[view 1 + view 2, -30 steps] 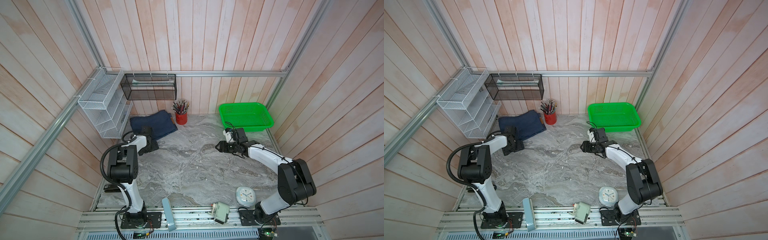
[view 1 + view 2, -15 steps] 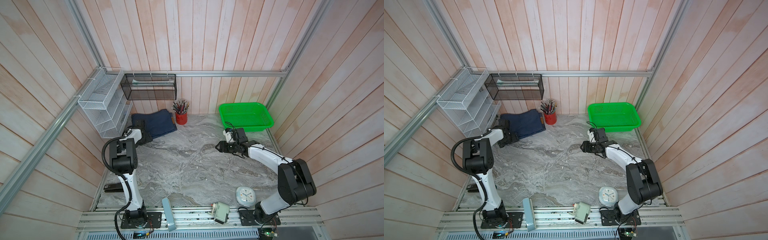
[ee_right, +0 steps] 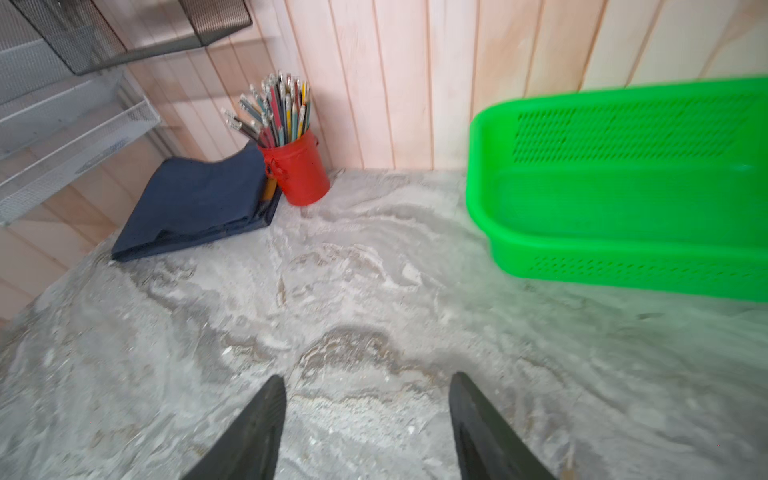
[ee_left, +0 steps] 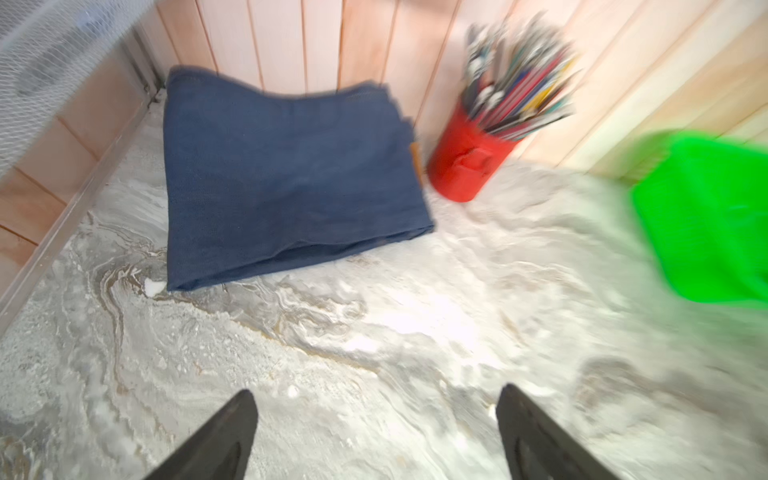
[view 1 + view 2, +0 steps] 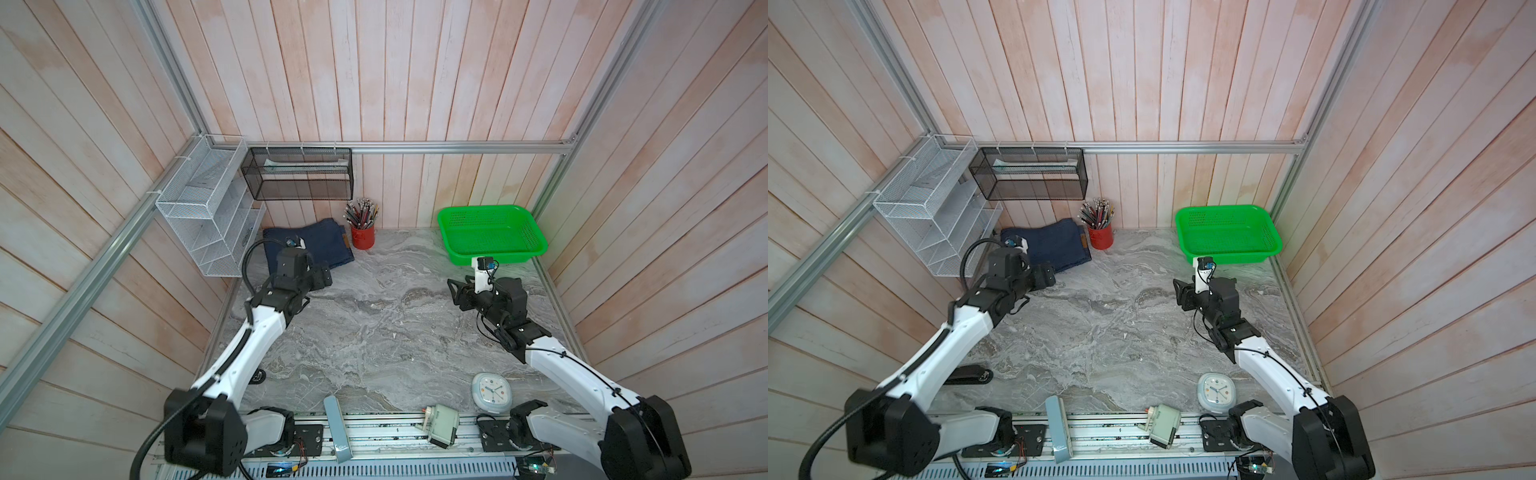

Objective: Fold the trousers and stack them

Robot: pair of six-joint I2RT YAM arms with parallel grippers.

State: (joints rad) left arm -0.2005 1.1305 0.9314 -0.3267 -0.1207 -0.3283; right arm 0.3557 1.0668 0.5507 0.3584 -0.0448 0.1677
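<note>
At the far left corner, in both top views, the trousers lie folded flat beside a red pencil cup. The left gripper hovers just near of them, and the right gripper is well apart to the right. From the left wrist, spread jaws hold nothing over the tabletop. From the right wrist, jaws likewise stand apart, empty. Folding and placing look finished; next, I judge, both arms need only draw clear without snagging cloth.

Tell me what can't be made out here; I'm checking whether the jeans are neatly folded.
- trousers: the near-left part is hidden by the left arm in both top views.
- Their stitching: motion-blurred in the left wrist view, too small in the others.
- green basket: cut off by the edge in both wrist views.
</note>
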